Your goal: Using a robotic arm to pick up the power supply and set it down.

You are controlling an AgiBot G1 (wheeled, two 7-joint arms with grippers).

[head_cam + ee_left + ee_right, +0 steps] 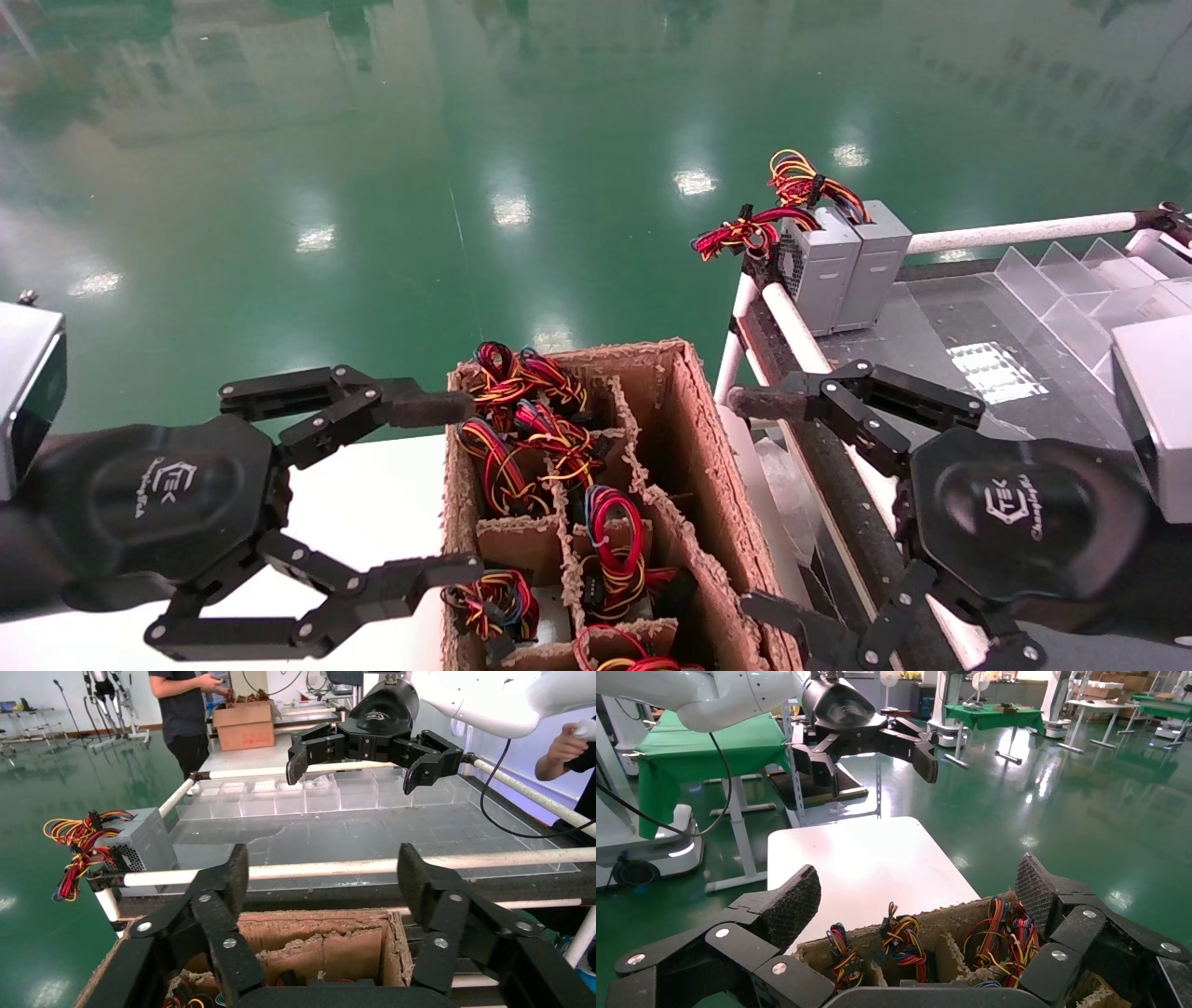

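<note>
Nearest the robot, both claws hang over the work with fingers spread wide and nothing between them: the left claw (438,485) hovers above the white surface (372,503) at the left edge of the cardboard box (698,438), and the right claw (759,503) hovers just beyond the box's right wall, over the edge of the dark surface (922,326). From the left wrist view the left claw (323,881) looks down onto the box's open top, with the right claw (362,762) seen farther off, open wider. Between the two claws, the cardboard box stands open, split by cardboard dividers (559,485) into compartments that hold looped wire bundles (605,531) of red, yellow, orange and blue; the bodies under those wires are mostly hidden. Farther back on the right, a white rail (792,326) frames the dark surface, and clear plastic dividers (1052,289) stand on it toward the far right. At the far left corner of that surface sits a grey power supply (815,270), upright, touching a second grey box (875,261) beside it, their coloured wires spilling over the rail. Beyond everything lies the glossy green floor (372,140).
</note>
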